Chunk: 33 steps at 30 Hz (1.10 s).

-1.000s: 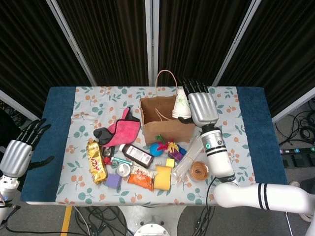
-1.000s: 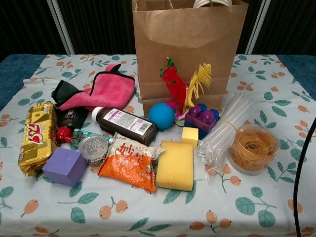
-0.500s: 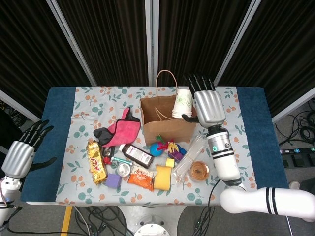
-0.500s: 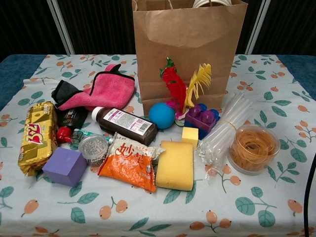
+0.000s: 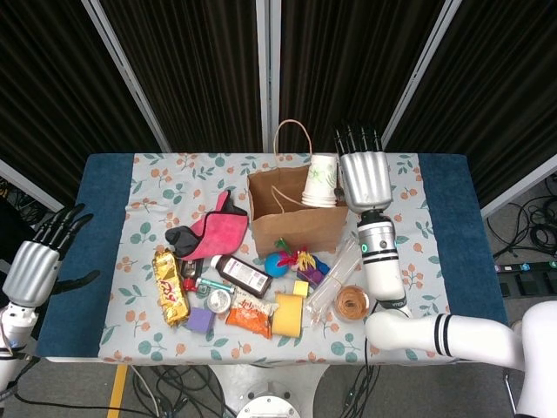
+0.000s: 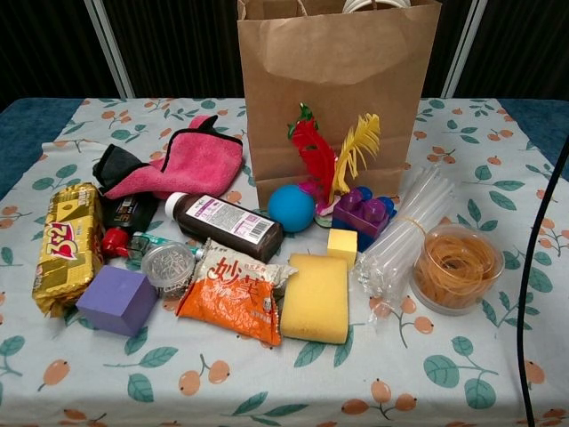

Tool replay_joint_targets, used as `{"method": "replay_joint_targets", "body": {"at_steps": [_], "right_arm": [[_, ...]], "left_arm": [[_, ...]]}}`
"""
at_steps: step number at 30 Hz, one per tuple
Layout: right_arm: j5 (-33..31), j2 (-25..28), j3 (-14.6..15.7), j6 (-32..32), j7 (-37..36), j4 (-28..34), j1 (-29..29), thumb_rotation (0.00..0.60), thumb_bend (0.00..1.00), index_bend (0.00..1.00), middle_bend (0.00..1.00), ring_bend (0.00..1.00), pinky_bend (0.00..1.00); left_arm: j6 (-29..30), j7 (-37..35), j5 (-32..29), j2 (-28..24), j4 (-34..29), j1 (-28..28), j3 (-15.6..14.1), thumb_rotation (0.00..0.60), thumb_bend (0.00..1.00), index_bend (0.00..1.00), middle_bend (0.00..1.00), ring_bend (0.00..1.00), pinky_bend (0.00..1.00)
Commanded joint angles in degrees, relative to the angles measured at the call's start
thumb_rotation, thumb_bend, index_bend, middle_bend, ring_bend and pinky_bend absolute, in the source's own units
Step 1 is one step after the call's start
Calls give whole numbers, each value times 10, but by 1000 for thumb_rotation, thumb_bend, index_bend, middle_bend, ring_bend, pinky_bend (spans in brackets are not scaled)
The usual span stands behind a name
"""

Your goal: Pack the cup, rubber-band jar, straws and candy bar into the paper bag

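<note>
Your right robot hand (image 5: 365, 177) is up at the far right corner of the paper bag (image 5: 291, 212), fingers straight and spread, right beside the cup (image 5: 322, 181). The cup sits upside down at the bag's open top with its base up. From the head view you can't tell if the thumb is touching the cup, so I can't say whether it's holding it or not. In the chest view only the white rim of the cup (image 6: 378, 5) peeks over the bag (image 6: 338, 80).

Your left robot hand (image 5: 36, 263) hangs off the left end of the bench (image 5: 100, 200), fingers apart, nothing in it, well away from everything.

The other stuff is out on the flowery cloth. The rubber-band jar (image 6: 457, 268) sits near the right front, and the bundle of clear straws (image 6: 405, 235) lies slanted just beside it, between the jar and the bag. The candy bar (image 6: 64, 245) in its gold wrapper is over on the left side, next to a purple block (image 6: 116, 299).

In front of the bag you've got a blue ball (image 6: 292, 209), a brown bottle (image 6: 224, 225) lying down, a yellow sponge (image 6: 316, 297) and an orange snack packet (image 6: 238, 291). A pink cloth (image 6: 188, 164) lies left of the bag.
</note>
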State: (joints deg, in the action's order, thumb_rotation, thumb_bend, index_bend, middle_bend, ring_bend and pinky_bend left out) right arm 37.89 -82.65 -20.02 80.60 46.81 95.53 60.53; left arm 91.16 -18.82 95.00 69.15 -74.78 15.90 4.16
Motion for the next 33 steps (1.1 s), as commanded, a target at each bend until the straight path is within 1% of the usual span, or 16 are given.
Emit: {"method": "replay_joint_targets", "body": {"at_steps": [1, 5, 9, 13, 17, 20, 23, 24, 26, 27, 30, 33], "right_arm": [[0, -20, 3, -9, 12, -23, 8, 600, 0, 0, 44, 0, 0], [14, -38, -4, -14, 1, -32, 10, 600, 0, 0, 42, 0, 0], [34, -35, -11, -7, -4, -13, 5, 600, 0, 0, 42, 0, 0], [62, -12, -21, 16, -13, 36, -9, 600, 0, 0, 42, 0, 0], [95, 32, -22, 43, -16, 105, -36, 600, 0, 0, 47, 0, 0], [113, 78, -15, 64, -19, 171, -71, 600, 0, 0, 56, 0, 0], [117, 125, 11, 61, -22, 233, -107, 600, 0, 3, 89, 0, 0], [115, 148, 27, 57, -23, 261, -125, 600, 0, 17, 105, 0, 0], [108, 183, 54, 45, -23, 301, -150, 600, 0, 78, 146, 0, 0], [106, 204, 72, 35, -25, 322, -165, 600, 0, 102, 157, 0, 0], [114, 243, 120, 21, -17, 351, -197, 600, 0, 148, 180, 22, 0], [135, 251, 163, 5, -18, 351, -223, 600, 0, 172, 187, 34, 0]], "left_arm": [[-3, -3, -3, 3, 5, 1, 0, 600, 30, 155, 165, 84, 200], [-4, -7, -7, 6, 12, 0, 0, 600, 30, 155, 165, 84, 200], [-2, -7, -6, 5, 12, 1, 1, 600, 30, 156, 165, 84, 200], [0, -4, -3, 3, 6, 1, 0, 600, 31, 156, 165, 84, 200], [3, 4, 2, 2, -2, 0, -3, 600, 30, 155, 165, 84, 200], [3, 11, 6, 1, -9, 0, -6, 600, 30, 156, 165, 84, 200], [2, 17, 9, 1, -15, 1, -8, 600, 31, 156, 165, 84, 200], [2, 20, 11, 1, -17, 1, -8, 600, 31, 155, 165, 84, 200], [0, 25, 13, 2, -21, 3, -8, 600, 30, 155, 165, 84, 200], [-2, 27, 14, 2, -23, 4, -9, 600, 30, 155, 165, 84, 200], [-5, 33, 15, 4, -30, 7, -9, 600, 30, 156, 165, 84, 200], [-7, 38, 16, 5, -35, 7, -11, 600, 31, 155, 165, 84, 200]]}}
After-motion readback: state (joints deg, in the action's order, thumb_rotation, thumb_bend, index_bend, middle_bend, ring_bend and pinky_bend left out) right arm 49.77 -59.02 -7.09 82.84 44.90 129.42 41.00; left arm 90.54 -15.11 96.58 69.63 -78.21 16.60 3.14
